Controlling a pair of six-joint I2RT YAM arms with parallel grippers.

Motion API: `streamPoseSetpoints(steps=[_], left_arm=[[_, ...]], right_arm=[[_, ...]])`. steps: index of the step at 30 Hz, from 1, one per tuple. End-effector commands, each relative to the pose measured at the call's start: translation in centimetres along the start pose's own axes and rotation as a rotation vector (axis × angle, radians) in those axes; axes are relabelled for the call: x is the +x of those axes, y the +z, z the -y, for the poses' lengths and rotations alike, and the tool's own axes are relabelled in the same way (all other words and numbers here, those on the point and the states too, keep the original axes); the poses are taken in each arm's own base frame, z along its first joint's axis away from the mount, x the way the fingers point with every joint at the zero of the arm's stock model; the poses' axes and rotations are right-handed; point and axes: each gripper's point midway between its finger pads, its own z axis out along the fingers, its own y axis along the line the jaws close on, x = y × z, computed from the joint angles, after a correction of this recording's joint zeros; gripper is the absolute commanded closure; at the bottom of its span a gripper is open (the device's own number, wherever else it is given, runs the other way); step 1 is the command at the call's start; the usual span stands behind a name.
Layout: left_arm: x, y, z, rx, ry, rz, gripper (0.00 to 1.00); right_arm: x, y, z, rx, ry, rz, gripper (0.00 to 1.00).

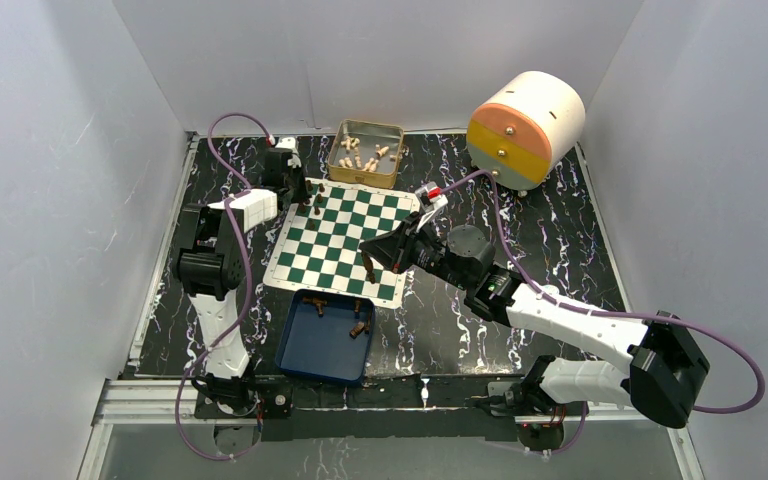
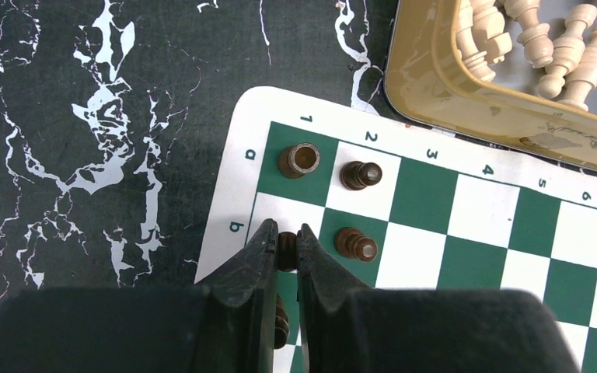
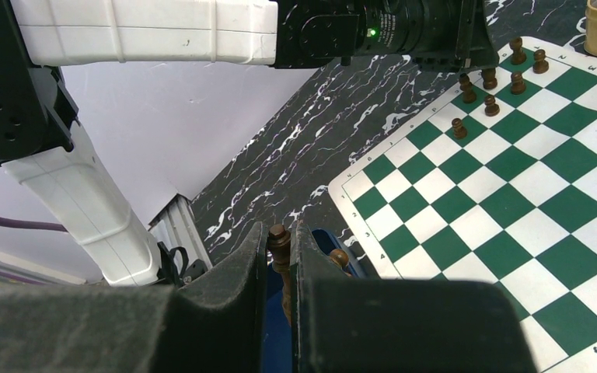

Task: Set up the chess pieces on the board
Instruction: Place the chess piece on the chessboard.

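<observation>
Top view: left gripper point(image 1: 307, 197) over far-left corner of flat green-and-white checkered board point(image 1: 345, 238). Right gripper point(image 1: 368, 266) at board's near edge, beside blue rectangular tray point(image 1: 295, 352) holding approx 4 dark pcs.

Left wrist: fingers point(image 2: 255, 268) pinched shut on tiny dark-brown wooden chess piece point(image 2: 286, 250), directly above sq b1. 3 more standing on a1, a2, b2.

Right wrist: fingers point(image 3: 237, 268) clamped on second dark-brown piece point(image 3: 279, 239), long axis along fingers. Board off to right, approx 7 pcs at far corner. Left arm judged nearer its drop spot.
</observation>
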Motion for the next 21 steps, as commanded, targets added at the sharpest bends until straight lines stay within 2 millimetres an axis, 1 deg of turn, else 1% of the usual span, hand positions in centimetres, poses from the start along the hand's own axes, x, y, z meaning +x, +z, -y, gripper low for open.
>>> streamPoseSetpoints(steps=[1, 5, 10, 13, 16, 21], left_arm=[[-0.88, -0.08, 0.49, 0.018, 0.008, 0.026, 0.99], [-0.36, 0.21, 0.36, 0.016, 0.018, 0.014, 0.98], [-0.64, 0.03, 0.13, 0.008, 0.033, 0.033, 0.98], [-1.05, -0.14, 0.54, 0.021, 0.061, 0.055, 0.98], [-0.89, 0.09, 0.91, 0.031, 0.098, 0.057, 0.98], [-0.31, 0.19, 0.18, -0.005, 0.123, 0.04, 0.95]], right_arm=[[-3.52, -0.25, -2.14, -0.063, -0.034, 0.1, 0.91], [-3.35, -0.45, -1.92, -0.061, -0.033, 0.105, 0.9], [-3.29, -0.58, -1.85, -0.06, -0.036, 0.108, 0.9], [-3.49, -0.56, -1.85, -0.058, -0.036, 0.115, 0.9], [-3.57, -0.37, -2.15, -0.072, -0.031, 0.114, 0.9], [-3.4, -0.23, -2.2, -0.074, -0.032, 0.102, 0.89]])
